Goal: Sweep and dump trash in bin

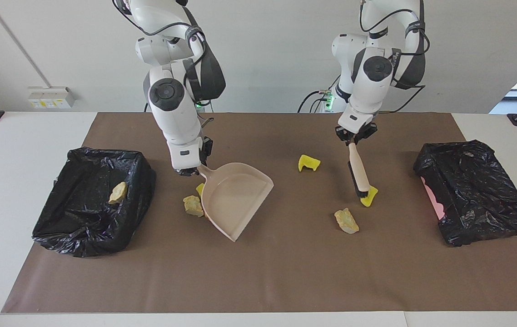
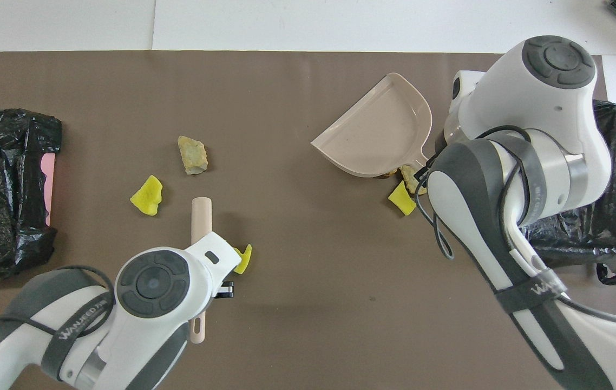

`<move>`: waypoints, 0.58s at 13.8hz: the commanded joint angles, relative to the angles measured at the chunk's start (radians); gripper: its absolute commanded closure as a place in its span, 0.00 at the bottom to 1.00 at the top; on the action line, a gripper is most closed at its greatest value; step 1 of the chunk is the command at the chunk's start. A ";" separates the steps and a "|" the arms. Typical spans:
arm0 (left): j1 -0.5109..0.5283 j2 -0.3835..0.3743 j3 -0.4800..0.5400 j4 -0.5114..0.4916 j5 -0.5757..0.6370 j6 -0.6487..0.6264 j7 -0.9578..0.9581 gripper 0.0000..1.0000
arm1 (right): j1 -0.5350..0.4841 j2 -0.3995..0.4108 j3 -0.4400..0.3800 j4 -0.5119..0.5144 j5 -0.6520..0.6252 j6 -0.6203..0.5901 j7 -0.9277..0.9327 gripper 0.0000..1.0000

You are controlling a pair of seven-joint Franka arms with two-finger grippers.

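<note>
My right pincer [image 1: 189,170] grips the dustpan [image 1: 236,197] by its handle, tilted with its mouth toward the middle of the surface, ready to receive. My left pincer [image 1: 354,137] is clamped on the brush [image 1: 359,172], bristles in the air above the mat (my guess: to push a yellow chunk panward). The trash [image 1: 345,220] lies scattered mid-mat; one lump [image 1: 118,192] sits in the bin [image 1: 54,213], which the overhead view hides under my arm.

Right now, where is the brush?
The brush hangs from the left end effector, its bristles in the air above the mat, toward the left arm's end of the table.
</note>
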 commanded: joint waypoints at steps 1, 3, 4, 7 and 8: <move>0.122 0.026 -0.015 0.002 0.029 0.066 0.136 1.00 | 0.012 -0.084 0.006 -0.126 -0.026 0.031 -0.130 1.00; 0.190 0.048 -0.017 0.003 0.029 0.092 0.226 1.00 | 0.032 -0.094 0.007 -0.158 -0.028 0.066 -0.147 1.00; 0.213 0.057 -0.017 0.003 0.029 0.102 0.257 1.00 | 0.055 -0.087 0.006 -0.183 -0.031 0.111 -0.146 1.00; 0.239 0.082 -0.015 -0.006 0.030 0.114 0.268 1.00 | 0.091 -0.073 0.007 -0.241 -0.037 0.230 -0.121 1.00; 0.244 0.082 -0.017 -0.007 0.030 0.111 0.270 1.00 | 0.092 -0.074 0.007 -0.244 -0.037 0.227 -0.129 1.00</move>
